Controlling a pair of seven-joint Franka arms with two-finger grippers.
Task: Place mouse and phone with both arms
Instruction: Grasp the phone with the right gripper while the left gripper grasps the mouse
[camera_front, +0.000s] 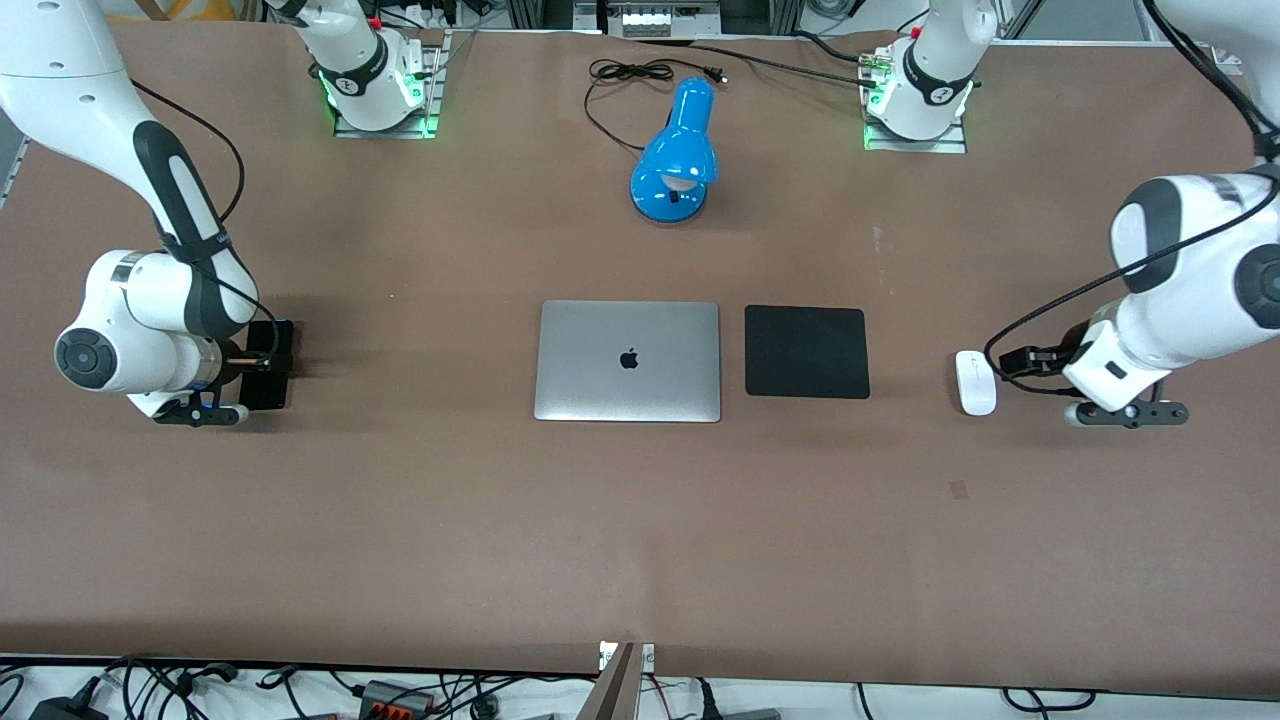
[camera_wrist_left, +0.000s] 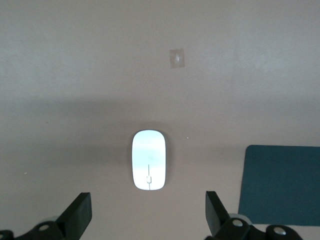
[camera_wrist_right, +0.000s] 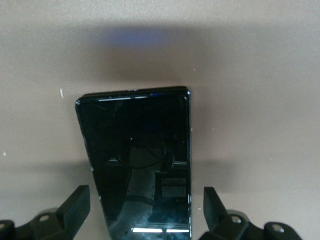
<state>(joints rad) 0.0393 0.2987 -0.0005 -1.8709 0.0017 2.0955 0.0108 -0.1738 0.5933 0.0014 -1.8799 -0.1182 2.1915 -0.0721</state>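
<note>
The white mouse (camera_front: 976, 382) lies on the brown table toward the left arm's end, beside the black pad. My left gripper (camera_front: 1015, 365) hangs well above the table just beside it, open. In the left wrist view the mouse (camera_wrist_left: 148, 160) lies just ahead of the gripper (camera_wrist_left: 148, 202), outside its spread fingers (camera_wrist_left: 80, 212). The black phone (camera_front: 275, 390) lies flat toward the right arm's end. My right gripper (camera_front: 252, 365) is open over it. In the right wrist view the phone (camera_wrist_right: 137, 160) lies between the fingers (camera_wrist_right: 79, 200) of the gripper (camera_wrist_right: 146, 197), untouched.
A closed silver laptop (camera_front: 628, 361) lies mid-table with the black square pad (camera_front: 806, 352) beside it; the pad also shows in the left wrist view (camera_wrist_left: 280, 185). A blue desk lamp (camera_front: 676, 150) and its black cable (camera_front: 630, 72) lie farther back. The table (camera_front: 640, 540) is bare brown nearer the camera.
</note>
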